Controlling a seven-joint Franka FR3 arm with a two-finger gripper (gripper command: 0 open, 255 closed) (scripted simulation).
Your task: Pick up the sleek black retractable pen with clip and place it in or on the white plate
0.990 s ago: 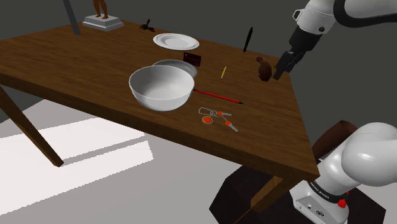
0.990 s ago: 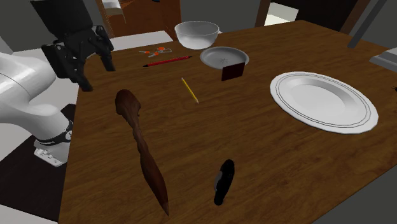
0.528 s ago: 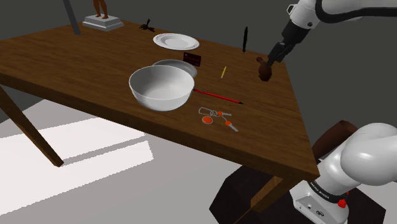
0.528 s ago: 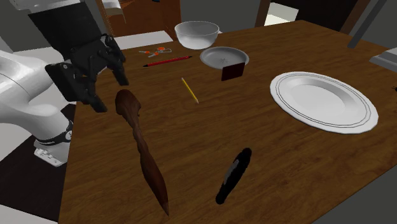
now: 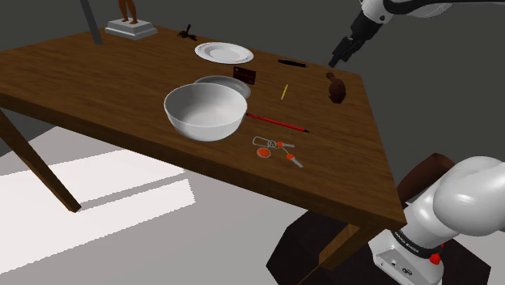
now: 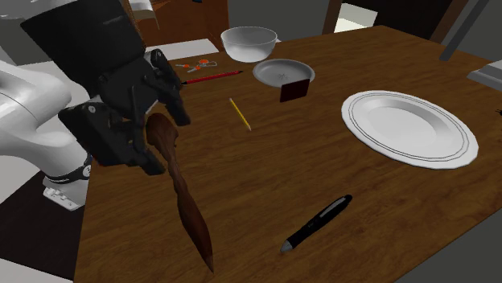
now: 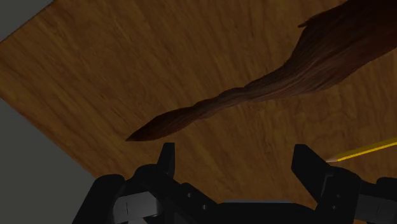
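Note:
The black pen (image 5: 291, 62) (image 6: 318, 223) lies flat on the wooden table, near the far edge, its clip side up. The white plate (image 5: 224, 53) (image 6: 409, 127) sits empty further along the table, towards the shoulder view's left. My gripper (image 5: 336, 58) (image 6: 165, 138) (image 7: 236, 162) hovers above the table, open, with nothing between its fingers. It hangs over a brown carved wooden stick (image 6: 181, 189) (image 7: 267, 89), a short way from the pen on the side away from the plate.
A white bowl (image 5: 205, 109), a grey shallow dish (image 5: 218, 82) with a dark red card, a yellow pencil (image 5: 284, 91) (image 7: 362, 151), a red pencil (image 5: 277, 122) and orange keys (image 5: 275, 148) lie mid-table. The table's corner and edge are close to the gripper.
The pen stood on end before and now has tipped over flat on the table. My gripper has travelled along the wooden stick towards the far edge, staying open.

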